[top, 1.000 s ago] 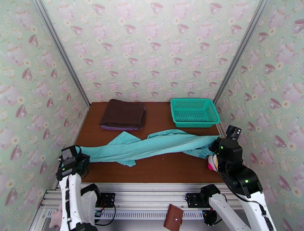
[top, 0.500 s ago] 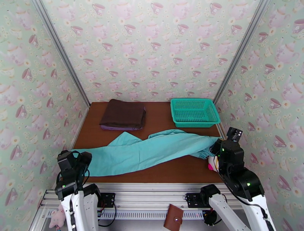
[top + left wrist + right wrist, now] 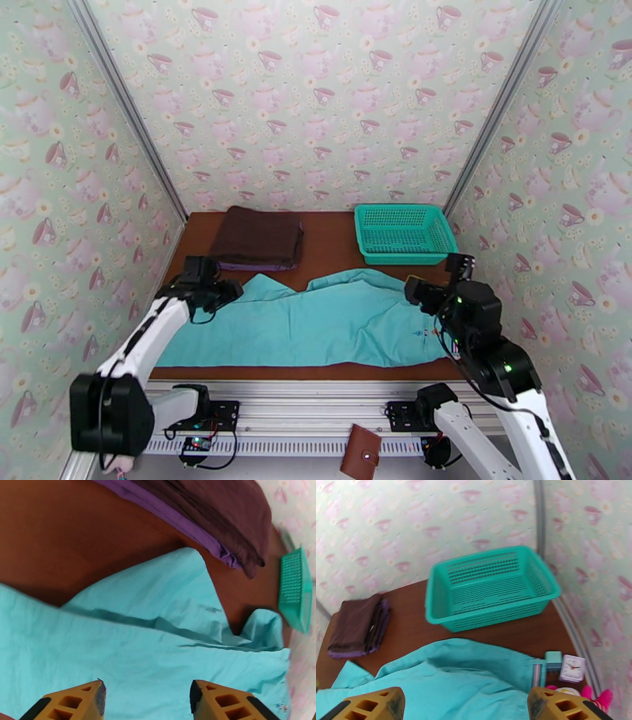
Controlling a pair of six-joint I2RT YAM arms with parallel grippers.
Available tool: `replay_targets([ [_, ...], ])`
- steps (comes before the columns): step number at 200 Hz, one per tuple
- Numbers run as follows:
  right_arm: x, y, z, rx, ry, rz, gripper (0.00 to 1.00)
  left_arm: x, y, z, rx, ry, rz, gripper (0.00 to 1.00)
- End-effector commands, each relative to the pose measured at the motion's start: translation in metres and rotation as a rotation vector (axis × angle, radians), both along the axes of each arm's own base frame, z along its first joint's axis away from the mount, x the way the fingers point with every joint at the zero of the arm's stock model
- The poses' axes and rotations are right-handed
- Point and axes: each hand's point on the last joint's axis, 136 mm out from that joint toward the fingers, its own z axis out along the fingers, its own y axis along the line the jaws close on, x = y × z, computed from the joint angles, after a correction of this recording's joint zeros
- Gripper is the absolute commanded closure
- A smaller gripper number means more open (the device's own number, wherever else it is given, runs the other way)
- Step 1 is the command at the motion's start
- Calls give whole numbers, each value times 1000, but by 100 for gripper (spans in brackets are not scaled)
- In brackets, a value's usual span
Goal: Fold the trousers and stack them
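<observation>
The turquoise trousers point(image 3: 316, 324) lie spread along the near half of the brown table, the waist end to the right. My left gripper point(image 3: 225, 290) hovers over their left part near the back edge. In the left wrist view it point(image 3: 147, 695) is open, with cloth point(image 3: 158, 645) below and nothing between the yellow fingers point(image 3: 85, 699). My right gripper point(image 3: 419, 290) hangs above the right end of the trousers. From the right wrist camera it point(image 3: 464, 707) stands wide open over the cloth point(image 3: 446, 677).
A folded dark brown cloth point(image 3: 257, 237) on a purple layer lies at the back left. A teal mesh basket point(image 3: 404, 233) stands at the back right. A small clock point(image 3: 570, 668) and a pink toy point(image 3: 600, 699) sit by the right wall.
Both grippers opened and let go of the trouser ends. Both arms swung inward over the table. The trousers went from a twisted, stretched band to lying spread flat.
</observation>
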Motion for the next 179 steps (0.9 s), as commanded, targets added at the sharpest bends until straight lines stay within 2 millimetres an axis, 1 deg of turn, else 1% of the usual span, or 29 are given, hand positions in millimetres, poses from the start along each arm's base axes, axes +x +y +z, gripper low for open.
replay_targets([
  [1,11,34,-15,82,35,148,15,40,12,-1,213,-23,-59,37],
  [21,17,42,-23,95,45,176,15,61,12,-20,273,34,-97,37],
  [42,21,49,-37,93,67,209,14,77,-1,-38,248,56,-154,35],
  [63,27,54,-50,85,86,228,14,86,-10,-57,268,90,-197,33],
  [85,31,60,-58,89,88,259,13,90,-17,-75,282,129,-221,34],
  [93,32,61,-60,89,82,265,13,91,-21,-81,275,144,-231,36],
  [101,33,61,-62,87,77,265,13,90,-26,-86,260,154,-244,42],
  [106,33,61,-63,84,76,265,13,89,-29,-87,251,155,-251,48],
  [111,34,60,-62,83,73,261,13,88,-31,-88,245,154,-251,58],
  [122,34,58,-62,72,67,251,13,87,-33,-84,234,138,-246,84],
  [132,34,55,-63,66,55,236,13,85,-34,-74,229,118,-240,100],
  [140,34,53,-63,66,47,226,13,82,-32,-64,231,100,-229,100],
  [150,33,53,-63,70,40,225,13,80,-30,-45,237,64,-217,100],
  [179,32,52,-63,77,27,224,13,73,-21,29,266,-103,-159,100],
])
